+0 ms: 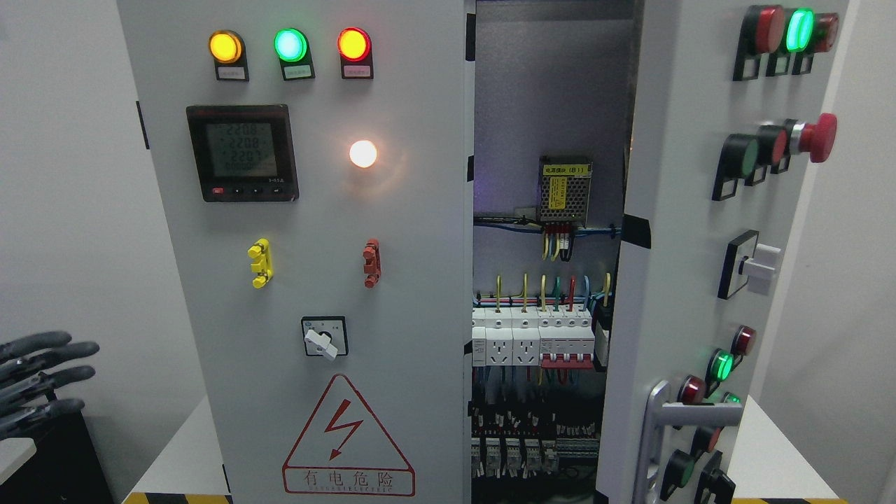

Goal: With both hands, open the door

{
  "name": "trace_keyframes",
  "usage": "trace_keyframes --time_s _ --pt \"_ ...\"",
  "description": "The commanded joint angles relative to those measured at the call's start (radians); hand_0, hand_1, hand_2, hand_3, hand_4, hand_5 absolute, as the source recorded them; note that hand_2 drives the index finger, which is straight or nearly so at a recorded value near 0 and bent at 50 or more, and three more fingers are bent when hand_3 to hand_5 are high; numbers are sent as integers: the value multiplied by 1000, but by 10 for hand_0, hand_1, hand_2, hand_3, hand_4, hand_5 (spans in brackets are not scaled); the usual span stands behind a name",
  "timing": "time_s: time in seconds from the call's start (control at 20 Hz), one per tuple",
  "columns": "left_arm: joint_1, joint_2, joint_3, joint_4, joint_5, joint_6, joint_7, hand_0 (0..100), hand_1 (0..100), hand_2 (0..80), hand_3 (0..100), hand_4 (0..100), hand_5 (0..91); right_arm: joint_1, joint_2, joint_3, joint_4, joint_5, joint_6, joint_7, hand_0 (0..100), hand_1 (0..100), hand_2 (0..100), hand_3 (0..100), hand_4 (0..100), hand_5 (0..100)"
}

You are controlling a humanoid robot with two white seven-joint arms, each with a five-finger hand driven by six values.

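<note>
A grey electrical cabinet fills the head view. Its left door [315, 280] is shut flat and carries four lit lamps, a meter and a rotary switch. The right door [700, 266] stands swung out toward me, edge-on, with a silver handle [658, 434] low on it. Between the doors the inside [542, 315] shows breakers and coloured wires. My left hand [42, 378] hangs at the far left edge, dark fingers spread, well clear of the cabinet and holding nothing. No right hand shows.
The cabinet stands on a white table [182, 448] with yellow-black tape at its front edge. The right door carries protruding buttons, including a red mushroom stop [819, 136]. Plain walls lie on both sides.
</note>
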Motion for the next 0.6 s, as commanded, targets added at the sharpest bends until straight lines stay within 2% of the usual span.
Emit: trace_keyframes --time_s 0.0,0.2,0.25,0.45,0.55 --pt "-561 -1 -828 -10 -6 6 6 0 0 0 0 30 0 0 0 0 0 0 1 0 107 0 0 0 0 0" --pt "-795 -112 -1003 -7 -71 152 9 0 0 0 0 30 0 0 0 0 0 -1 -1 0 107 0 0 0 0 0" --pt "-840 -134 -1047 -6 -78 163 12 0 0 0 0 30 0 0 0 0 0 0 1 0 107 0 0 0 0 0" --pt "-983 -188 -1185 -7 -66 165 53 0 0 0 0 30 0 0 0 0 0 0 -1 0 107 0 0 0 0 0" --pt "-1110 -205 -1311 -7 -34 158 56 0 0 0 0 30 0 -1 0 0 0 0 -1 0 107 0 0 0 0 0"
